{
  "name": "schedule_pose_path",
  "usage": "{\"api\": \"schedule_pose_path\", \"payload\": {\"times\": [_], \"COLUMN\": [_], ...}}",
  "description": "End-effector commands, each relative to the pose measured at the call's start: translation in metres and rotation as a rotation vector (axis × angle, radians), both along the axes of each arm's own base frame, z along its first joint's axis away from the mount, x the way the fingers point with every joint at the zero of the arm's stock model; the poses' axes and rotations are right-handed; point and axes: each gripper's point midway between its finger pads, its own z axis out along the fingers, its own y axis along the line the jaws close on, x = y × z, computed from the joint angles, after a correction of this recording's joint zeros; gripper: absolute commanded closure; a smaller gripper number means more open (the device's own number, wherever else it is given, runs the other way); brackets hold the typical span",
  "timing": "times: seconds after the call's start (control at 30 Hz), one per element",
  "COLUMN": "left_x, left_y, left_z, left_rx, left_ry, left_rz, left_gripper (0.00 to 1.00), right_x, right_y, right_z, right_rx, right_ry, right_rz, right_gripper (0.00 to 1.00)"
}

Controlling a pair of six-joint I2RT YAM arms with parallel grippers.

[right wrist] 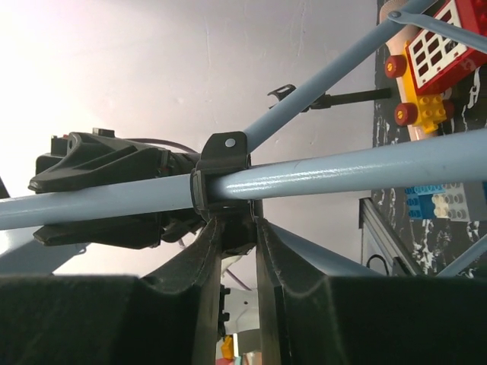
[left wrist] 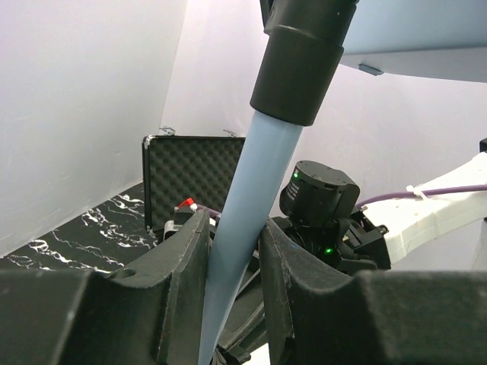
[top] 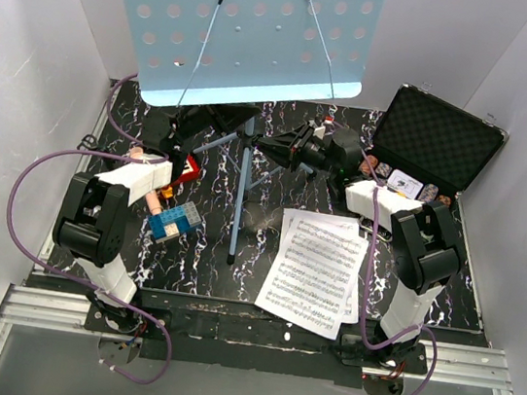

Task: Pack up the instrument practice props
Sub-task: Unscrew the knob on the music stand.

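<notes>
Clearly, the music stand (top: 253, 29) is upright at the middle rear of the tabletop (top: 204, 270). The left claw (left wrist: 236, 251) is clamped around its pale-blue pole (left wrist: 251, 205), and the right claw (right wrist: 237, 228) pinches the black collar (right wrist: 224, 163) on one stand tube. The sheet-music pages (top: 317, 269) lie flat at front right.

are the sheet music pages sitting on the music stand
No, the sheet-music pages lie flat on the table, and the music stand holds none.
</notes>
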Motion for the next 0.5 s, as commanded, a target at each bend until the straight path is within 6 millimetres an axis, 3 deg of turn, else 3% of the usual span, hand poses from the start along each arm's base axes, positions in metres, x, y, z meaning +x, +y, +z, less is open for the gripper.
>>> {"api": "schedule_pose_path", "payload": {"times": [0.0, 0.2, 0.47], "left_x": [-0.01, -0.009, -0.007], "left_y": [-0.01, -0.01, -0.012], "left_z": [-0.006, -0.007, -0.009], "left_rx": [0.013, 0.023, 0.018], "left_ry": [0.103, 0.111, 0.14], "left_rz": [-0.063, -0.057, -0.067], "left_gripper": [1.0, 1.0, 1.0], "right_x": [-0.011, -0.019, -0.019], "right_y": [0.008, 0.01, 0.002], "right_z": [0.034, 0.045, 0.038], "right_rx": [-0.031, -0.08, -0.384], "right_ry": [-0.243, -0.332, -0.653], "right_rz": [0.074, 0.117, 0.06], "right_gripper": [0.99, 0.99, 0.99]}}
